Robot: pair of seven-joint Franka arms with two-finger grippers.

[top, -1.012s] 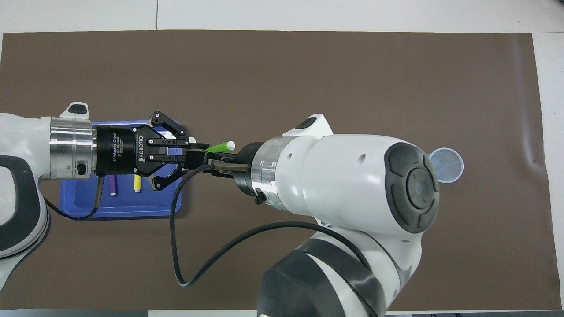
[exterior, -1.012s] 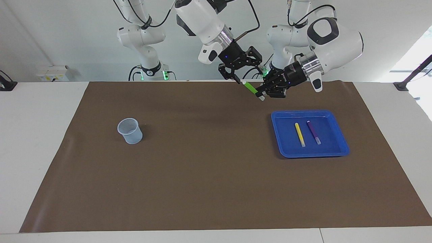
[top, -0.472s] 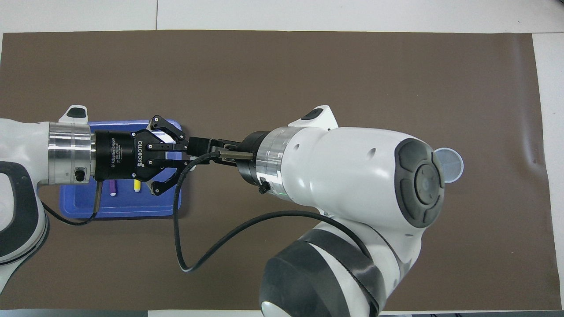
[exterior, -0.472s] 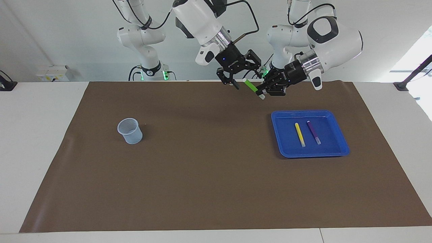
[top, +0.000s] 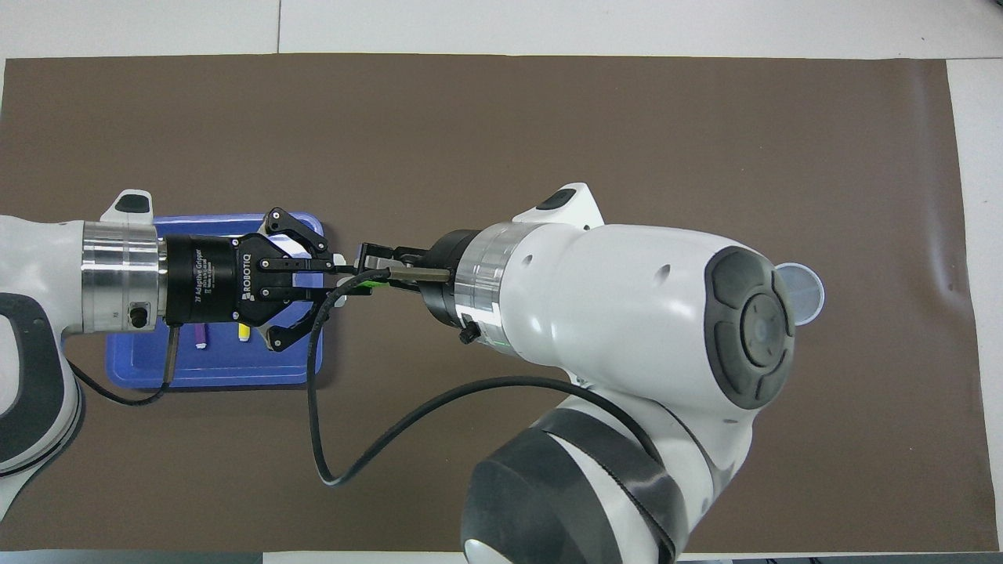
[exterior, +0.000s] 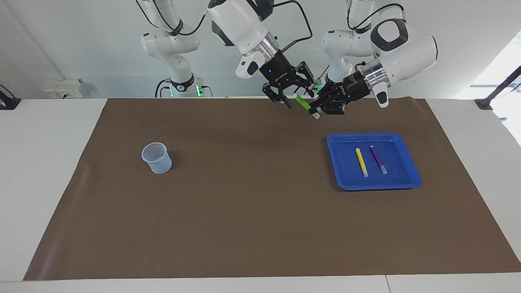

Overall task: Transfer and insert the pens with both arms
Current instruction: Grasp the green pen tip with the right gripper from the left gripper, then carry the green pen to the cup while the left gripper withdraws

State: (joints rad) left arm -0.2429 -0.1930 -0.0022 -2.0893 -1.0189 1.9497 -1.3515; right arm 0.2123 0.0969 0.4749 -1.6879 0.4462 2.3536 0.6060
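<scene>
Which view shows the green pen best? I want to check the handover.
The facing view: the green pen slants in the air between the left gripper and right gripper. Overhead, only a green sliver shows under the wrists.

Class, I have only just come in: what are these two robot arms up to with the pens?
The two arms meet in mid-air above the brown mat, handing over the green pen. The left gripper is shut on the pen near its pale end, and the right gripper is at its other end. The yellow pen and the purple pen lie side by side in the blue tray. A clear cup stands empty toward the right arm's end of the table.
</scene>
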